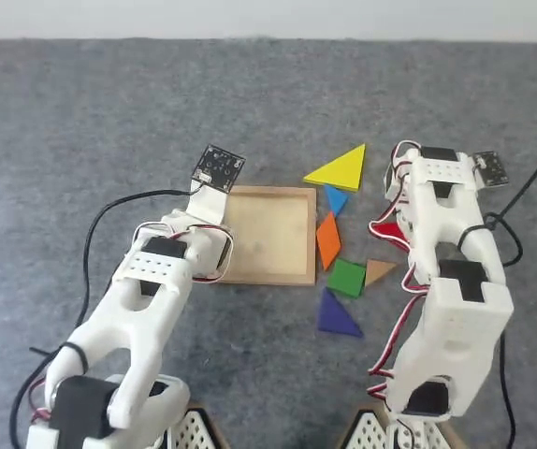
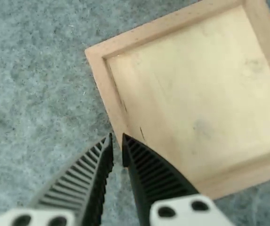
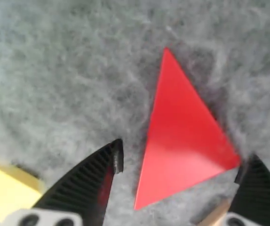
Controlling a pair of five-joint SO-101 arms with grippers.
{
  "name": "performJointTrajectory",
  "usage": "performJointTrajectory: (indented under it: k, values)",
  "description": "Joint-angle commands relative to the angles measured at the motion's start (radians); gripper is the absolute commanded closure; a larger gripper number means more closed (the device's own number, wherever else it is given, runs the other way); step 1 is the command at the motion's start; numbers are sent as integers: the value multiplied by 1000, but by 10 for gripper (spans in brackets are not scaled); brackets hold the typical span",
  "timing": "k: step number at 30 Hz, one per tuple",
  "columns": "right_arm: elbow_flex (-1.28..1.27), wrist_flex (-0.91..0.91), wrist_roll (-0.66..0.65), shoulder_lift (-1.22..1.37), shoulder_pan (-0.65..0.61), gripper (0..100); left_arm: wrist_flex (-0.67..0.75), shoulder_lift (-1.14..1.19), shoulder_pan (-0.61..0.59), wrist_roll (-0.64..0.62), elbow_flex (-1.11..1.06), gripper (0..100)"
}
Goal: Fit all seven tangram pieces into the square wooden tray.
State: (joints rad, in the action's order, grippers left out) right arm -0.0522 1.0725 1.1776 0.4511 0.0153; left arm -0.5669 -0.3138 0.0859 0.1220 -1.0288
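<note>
The red triangle (image 3: pixel 184 134), lying flat on the mat right of the tray (image 1: pixel 268 277), is straddled by the right gripper (image 3: pixel 182 160), which is spread wide and empty.

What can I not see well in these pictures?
- High view: the right arm hides most of the red triangle, and the left arm covers the left rim of the tray.
- Left wrist view: the picture's edge cuts off part of the tray.
- Right wrist view: the yellow triangle is cut off at the edge and lies partly behind the left pincer.
</note>
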Motion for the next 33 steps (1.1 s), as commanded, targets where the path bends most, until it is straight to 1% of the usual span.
performJointTrajectory:
  k: [1, 6, 24, 33]
  values:
    - [52, 8, -21, -15, 24, 626, 21, -44, -9, -8, 12, 963]
    - [52, 1, -74, -7, 45, 626, 21, -46, -9, -8, 10, 963]
    - [35, 8, -75, -4, 53, 627, 21, -49, -9, -8, 7, 963]
    - [41, 10, -72, 44, 50, 627, 21, -49, -9, -8, 7, 963]
